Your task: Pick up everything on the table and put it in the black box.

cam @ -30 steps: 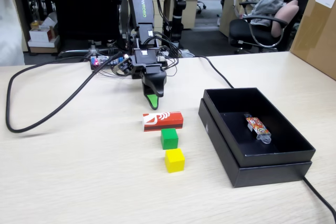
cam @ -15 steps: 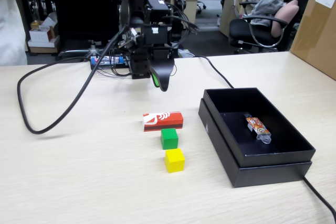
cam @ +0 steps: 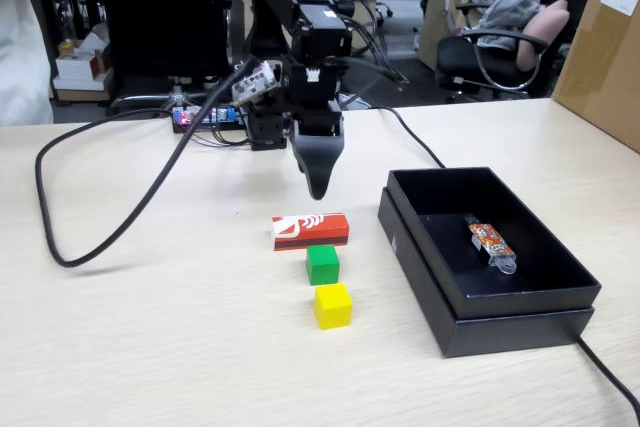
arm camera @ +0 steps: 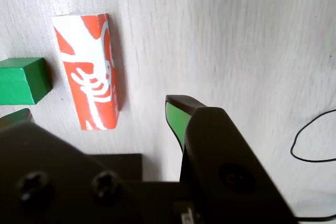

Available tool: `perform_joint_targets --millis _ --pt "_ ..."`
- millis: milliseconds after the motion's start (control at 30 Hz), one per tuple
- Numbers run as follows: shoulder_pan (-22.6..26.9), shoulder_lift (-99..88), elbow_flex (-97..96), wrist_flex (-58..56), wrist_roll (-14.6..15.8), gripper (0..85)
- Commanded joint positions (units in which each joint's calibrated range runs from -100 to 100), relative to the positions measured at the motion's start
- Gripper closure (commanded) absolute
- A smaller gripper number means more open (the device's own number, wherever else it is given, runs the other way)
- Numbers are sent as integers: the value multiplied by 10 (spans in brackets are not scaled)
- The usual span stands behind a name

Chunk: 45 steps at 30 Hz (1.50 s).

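A red oblong block with a white swirl logo (cam: 310,230) lies on the beige table (cam: 150,347), with a green cube (cam: 322,264) and a yellow cube (cam: 332,305) in a row in front of it. The black box (cam: 500,332) stands to their right. My gripper (cam: 318,185) hangs just above and behind the red block, pointing down. In the wrist view my gripper (arm camera: 100,114) is open and empty; the red block (arm camera: 86,72) lies between and ahead of the green-padded fingertips (arm camera: 176,116), with the green cube (arm camera: 21,80) at the left edge. The yellow cube is out of the wrist view.
A clear-wrapped orange-patterned packet (cam: 490,240) lies inside the black box. A thick black cable (cam: 100,237) loops over the table's left side, and another (cam: 610,377) runs from the box to the front right. A brown carton (cam: 605,47) stands far right.
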Motion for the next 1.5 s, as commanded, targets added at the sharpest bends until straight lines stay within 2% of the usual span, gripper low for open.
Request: perform_joint_targets --millis 0,267,900,1000,1233,1367,1467 --pt "-3 37 52 -11 1 380" --pt "-5 155 91 -5 2 382" --pt "-9 270 131 -4 1 410" --pt "-9 279 128 -4 1 477" --pt "-10 287 131 2 -2 765" --pt "-12 289 132 2 -2 774" --pt "-11 261 125 2 -1 835"
